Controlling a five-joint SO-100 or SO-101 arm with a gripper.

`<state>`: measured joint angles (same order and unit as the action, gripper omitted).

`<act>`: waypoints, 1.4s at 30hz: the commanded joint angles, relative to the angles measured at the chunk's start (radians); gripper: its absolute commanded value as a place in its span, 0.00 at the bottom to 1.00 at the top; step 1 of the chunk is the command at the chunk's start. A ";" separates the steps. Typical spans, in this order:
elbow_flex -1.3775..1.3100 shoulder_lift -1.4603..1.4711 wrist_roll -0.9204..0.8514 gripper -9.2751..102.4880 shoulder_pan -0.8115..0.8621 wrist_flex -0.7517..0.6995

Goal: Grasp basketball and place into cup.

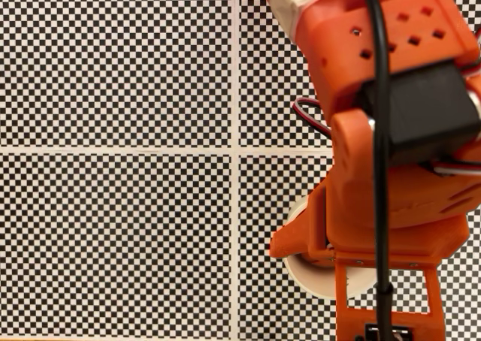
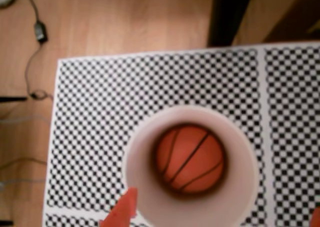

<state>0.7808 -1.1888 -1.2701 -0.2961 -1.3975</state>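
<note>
Orange fingertips (image 2: 125, 209) of the gripper (image 2: 220, 218) frame the bottom edge of the wrist view, spread wide apart and holding nothing. Directly below and between them the basketball (image 2: 190, 159) rests at the bottom of the cup (image 2: 142, 184), which stands upright on the checkered surface (image 2: 100, 102). Judged from this, placement is done; only a straight lift remains. Cables (image 2: 37, 34) lie on the wooden floor (image 2: 125, 17) beyond. Fixed view: the arm (image 1: 391, 131) covers most of the cup (image 1: 319, 281).

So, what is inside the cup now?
In the wrist view, the basketball sits at the bottom of the cup. The ball covers the cup's floor, so nothing under it can be seen. In the fixed view, the arm hides the cup's inside.
</note>
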 commanded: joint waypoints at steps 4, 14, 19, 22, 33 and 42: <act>-0.040 -0.163 -0.026 0.42 0.017 -0.155; 0.413 -0.767 -0.138 0.36 0.098 -0.256; 0.672 -1.069 -0.175 0.34 0.155 -0.256; 0.839 -1.238 -0.210 0.34 0.187 -0.245; 1.381 -1.790 -0.284 0.33 0.258 -0.126; 1.624 -2.100 -0.357 0.33 0.339 -0.124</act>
<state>2.3669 -3.2490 -1.6137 0.0199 -1.5355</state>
